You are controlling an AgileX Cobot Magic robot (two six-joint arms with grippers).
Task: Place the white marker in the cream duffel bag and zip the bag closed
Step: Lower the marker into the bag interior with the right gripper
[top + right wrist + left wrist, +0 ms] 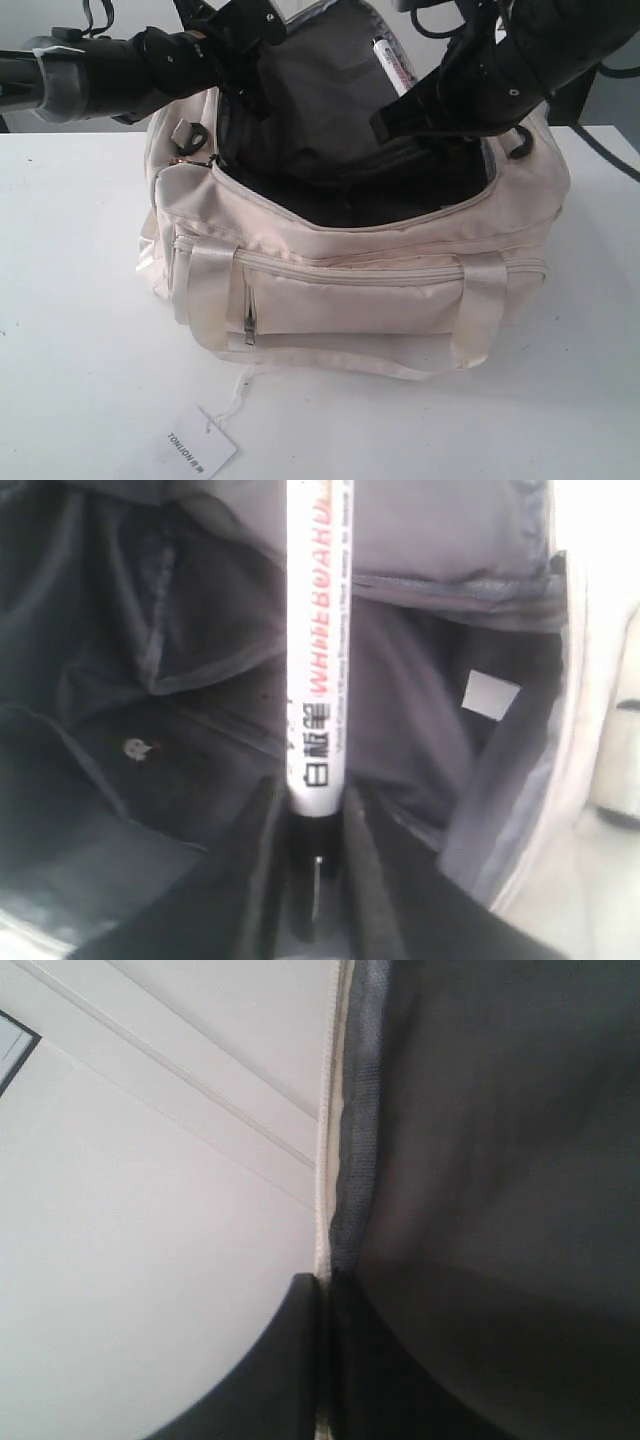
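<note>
Exterior view first: I count one cream duffel bag [400, 300], one white marker [392, 65], one paper tag [200, 445] and two black arms, all over one white counter [70, 300]. The bag sits in the middle of the counter with its top zip undone and its mouth gaping, so the dark grey lining shows. The tag lies flat on the counter just in front of the bag, joined to it by a thin thread.

The marker is not lying in the bag. It is in the right tool [312, 798], which is clamped on its dark cap end, with the printed white barrel sticking out beyond the fingers, over the open mouth and against the lining of the far side. From the right wrist view I see past the barrel into the dark interior, where one small white label [492, 695] sits on the lining.

The left tool [322, 1295] is at the far left end of the opening, its two fingers pressed together on the bag's cream-edged rim.
</note>
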